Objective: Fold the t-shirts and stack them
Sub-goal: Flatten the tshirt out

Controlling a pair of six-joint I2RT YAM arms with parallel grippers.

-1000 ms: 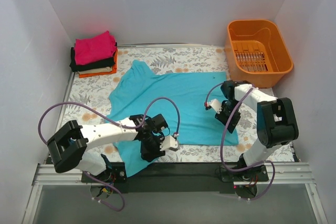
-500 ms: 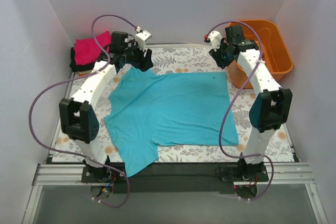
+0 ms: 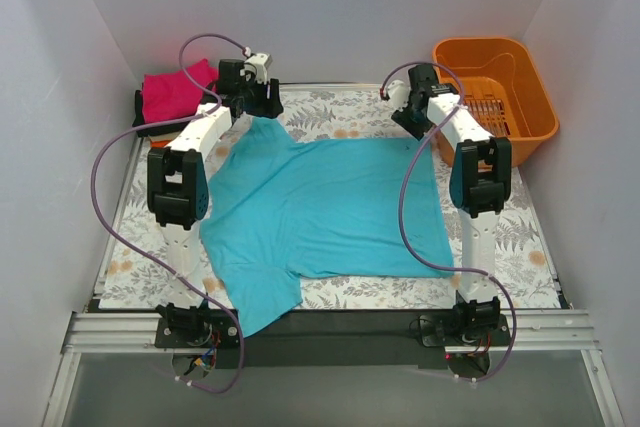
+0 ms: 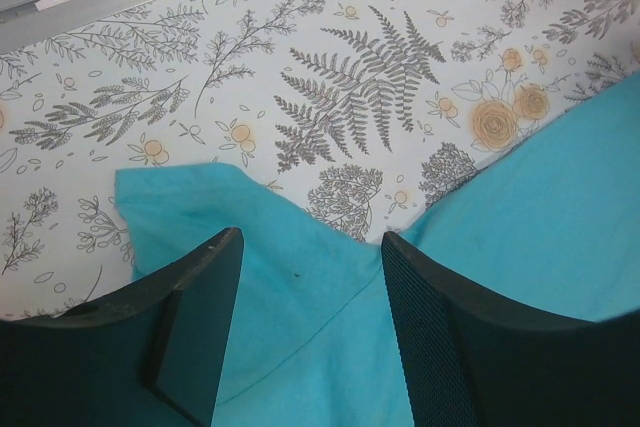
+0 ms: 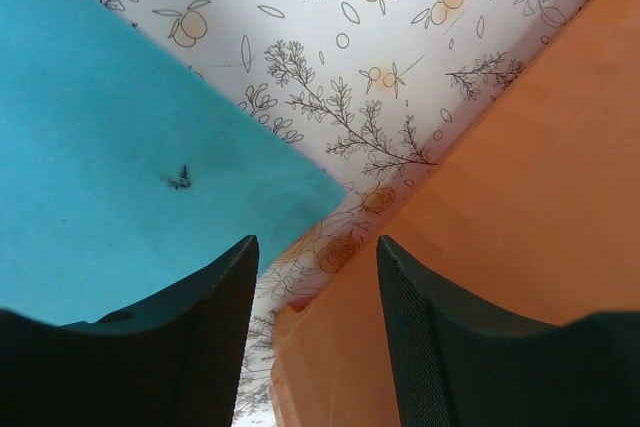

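A teal t-shirt (image 3: 320,207) lies spread flat on the flowered table. My left gripper (image 3: 262,107) hovers at the shirt's far left sleeve. In the left wrist view the left gripper (image 4: 310,247) is open, with the teal t-shirt (image 4: 300,337) lying flat under the gap. My right gripper (image 3: 412,119) is at the shirt's far right corner. In the right wrist view the right gripper (image 5: 315,247) is open and holds nothing, beside the teal t-shirt's corner (image 5: 110,167). A folded magenta t-shirt (image 3: 178,89) tops a stack at the far left, with black (image 3: 150,127) and orange (image 3: 160,140) layers showing under it.
An orange plastic basket (image 3: 495,97) stands at the far right, and the basket's wall (image 5: 520,207) is close to my right fingers. White walls close in the table on three sides. The shirt's near sleeve (image 3: 260,297) hangs toward the table's front edge.
Both arms have swung from the near half of the shirt to its far edge. Both pairs of jaws stand wider than before. In the last half second the arms drew in slightly.
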